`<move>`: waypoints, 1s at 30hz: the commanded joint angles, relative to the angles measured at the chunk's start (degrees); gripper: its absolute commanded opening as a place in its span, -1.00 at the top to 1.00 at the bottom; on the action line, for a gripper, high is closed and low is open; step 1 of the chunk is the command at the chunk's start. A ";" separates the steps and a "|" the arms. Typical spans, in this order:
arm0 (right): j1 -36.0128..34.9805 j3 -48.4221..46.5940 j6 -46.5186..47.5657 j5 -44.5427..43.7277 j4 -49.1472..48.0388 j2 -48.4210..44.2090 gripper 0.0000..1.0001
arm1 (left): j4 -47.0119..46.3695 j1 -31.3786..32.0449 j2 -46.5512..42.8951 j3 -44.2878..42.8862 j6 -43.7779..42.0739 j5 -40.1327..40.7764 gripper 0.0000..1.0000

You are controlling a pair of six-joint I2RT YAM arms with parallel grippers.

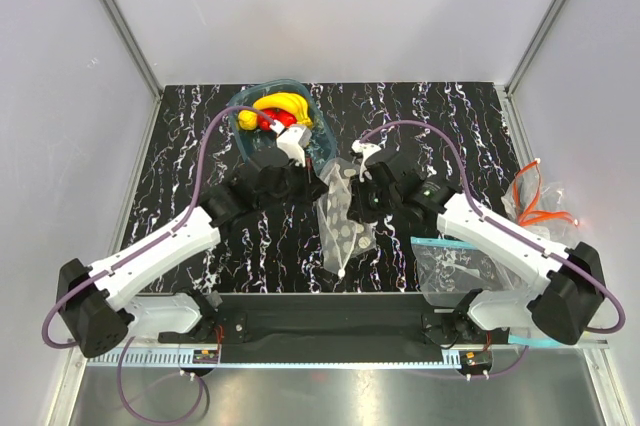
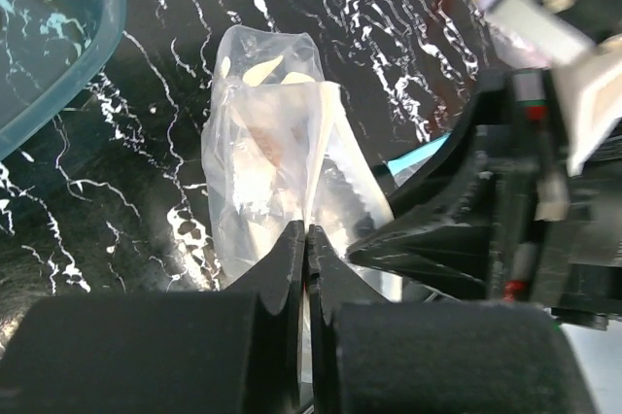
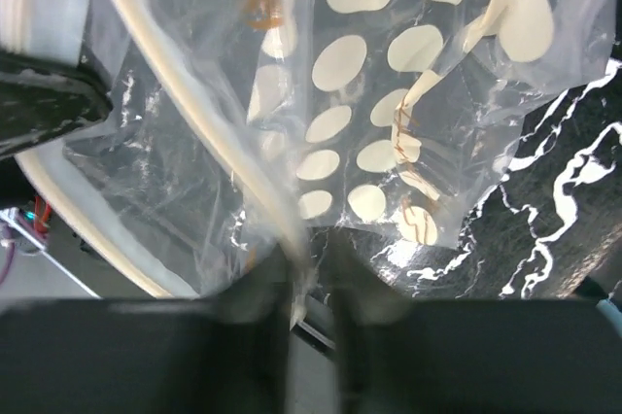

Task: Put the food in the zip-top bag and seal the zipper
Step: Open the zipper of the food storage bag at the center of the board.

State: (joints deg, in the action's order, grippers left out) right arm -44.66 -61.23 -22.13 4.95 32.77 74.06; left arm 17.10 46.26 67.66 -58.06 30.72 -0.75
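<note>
The zip-top bag [image 1: 342,226], clear crinkled plastic printed with white dots, sits just in front of the teal bowl [image 1: 234,111] that holds the food [image 1: 283,106]. The left gripper [image 2: 307,257] is pinched together on the bag's edge. The right gripper [image 3: 296,283] is clamped on the zipper [image 3: 194,108], a pale strip.

Bright, even light; glare whitens the zip-top bag [image 2: 262,142], and the right wrist view blurs along the bottom.

Black tabletop [image 1: 170,176] with white marble-like veining at centre frame, plain pale walls [image 1: 350,6] at top, left and right, aluminium corner posts [image 1: 118,21] rising at upper left and upper right, even diffuse light
</note>
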 commanded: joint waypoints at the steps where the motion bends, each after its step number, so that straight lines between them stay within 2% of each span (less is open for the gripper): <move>1: -1.04 -2.66 0.77 -3.19 -0.70 1.00 0.73 | -1.20 -0.56 -0.78 -3.45 0.48 -1.62 1.00; 4: -1.04 -4.24 -0.02 -8.45 2.37 0.91 1.00 | -0.40 -2.13 -0.16 -3.81 -0.22 -1.35 1.00; 9: -1.04 -10.56 -2.04 -22.23 12.74 0.65 1.00 | 1.35 -3.98 1.16 -4.69 -2.06 0.49 1.00; 12: -1.04 -13.81 -2.13 -25.94 15.82 0.21 1.00 | 1.97 -3.98 1.60 -5.04 -3.03 3.04 1.00; 20: -1.04 -19.89 -0.72 -22.97 19.08 1.17 1.00 | 0.13 -3.98 2.48 -4.16 -4.18 2.86 0.78; 21: -1.04 -19.80 -0.55 -21.05 18.38 0.82 1.00 | -0.22 -3.98 3.00 -4.08 -4.09 2.86 0.66; 24: -1.04 -18.84 0.07 -15.96 14.43 -0.41 1.00 | -3.47 -3.99 3.79 -3.03 -3.91 1.02 0.50; 27: -1.13 -19.45 0.42 -13.75 13.46 0.20 1.00 | -8.29 -3.90 4.23 -0.74 -1.99 -1.78 0.11; 30: -1.13 -19.37 0.86 -11.99 12.84 1.17 1.00 | -11.65 -3.90 5.72 0.14 -0.75 -4.43 -0.03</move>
State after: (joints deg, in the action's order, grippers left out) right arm -45.39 -78.83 -22.55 -10.63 48.40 75.18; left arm 13.37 42.44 72.07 -58.52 28.62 -1.56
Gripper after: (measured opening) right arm 0.012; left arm 0.497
